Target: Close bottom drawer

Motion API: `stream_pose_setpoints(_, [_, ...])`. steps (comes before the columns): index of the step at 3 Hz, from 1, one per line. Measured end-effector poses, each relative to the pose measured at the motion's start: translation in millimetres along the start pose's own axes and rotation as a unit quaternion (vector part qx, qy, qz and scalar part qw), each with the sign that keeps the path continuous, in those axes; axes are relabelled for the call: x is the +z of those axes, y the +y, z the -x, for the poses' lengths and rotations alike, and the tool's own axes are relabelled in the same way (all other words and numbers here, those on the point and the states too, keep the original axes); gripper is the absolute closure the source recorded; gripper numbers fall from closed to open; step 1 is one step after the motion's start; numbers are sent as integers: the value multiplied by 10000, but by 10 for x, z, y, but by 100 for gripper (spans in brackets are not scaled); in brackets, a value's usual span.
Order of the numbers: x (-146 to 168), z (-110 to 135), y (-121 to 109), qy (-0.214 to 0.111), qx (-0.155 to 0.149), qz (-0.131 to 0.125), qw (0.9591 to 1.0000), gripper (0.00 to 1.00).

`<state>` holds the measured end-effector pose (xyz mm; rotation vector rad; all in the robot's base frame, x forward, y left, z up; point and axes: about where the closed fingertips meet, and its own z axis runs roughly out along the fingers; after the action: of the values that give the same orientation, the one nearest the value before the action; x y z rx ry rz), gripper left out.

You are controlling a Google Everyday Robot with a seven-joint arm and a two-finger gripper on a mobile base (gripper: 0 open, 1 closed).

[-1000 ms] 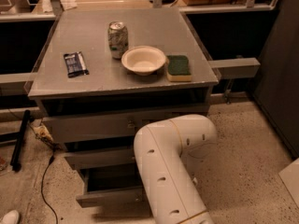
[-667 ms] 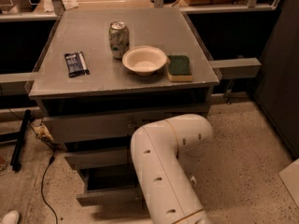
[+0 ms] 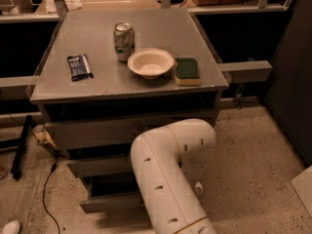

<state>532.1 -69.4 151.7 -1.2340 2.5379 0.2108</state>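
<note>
The bottom drawer (image 3: 109, 202) is the lowest, narrowest grey front of the cabinet. It stands pulled out, with its dark inner box (image 3: 113, 185) showing behind the front. Its right part and its knob are hidden by my white arm (image 3: 165, 179). The arm rises from the bottom edge to an elbow (image 3: 195, 140) in front of the cabinet's lower right. My gripper is hidden behind the arm, somewhere low by the drawers. The middle drawer (image 3: 97, 165) and the wide top drawer (image 3: 95, 133) sit above.
The grey cabinet top (image 3: 97, 33) carries a can (image 3: 124, 41), a white bowl (image 3: 150, 62), a green sponge (image 3: 186, 70) and a dark packet (image 3: 79, 66). A cable (image 3: 46, 189) and a black bar (image 3: 22, 145) lie on the floor at left.
The arm's elbow has shifted slightly to the left in front of the drawers. The bottom drawer looks slightly less far out than before.
</note>
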Motion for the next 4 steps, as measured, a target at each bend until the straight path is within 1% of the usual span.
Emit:
stream_pose_setpoints(1, [0, 0, 2, -1, 0, -1, 10000, 100])
stream_pose_setpoints(3, [37, 182, -76, -112, -40, -118, 9999, 100])
stream_pose_setpoints(4, [44, 512, -149, -308, -27, -205, 9993, 100])
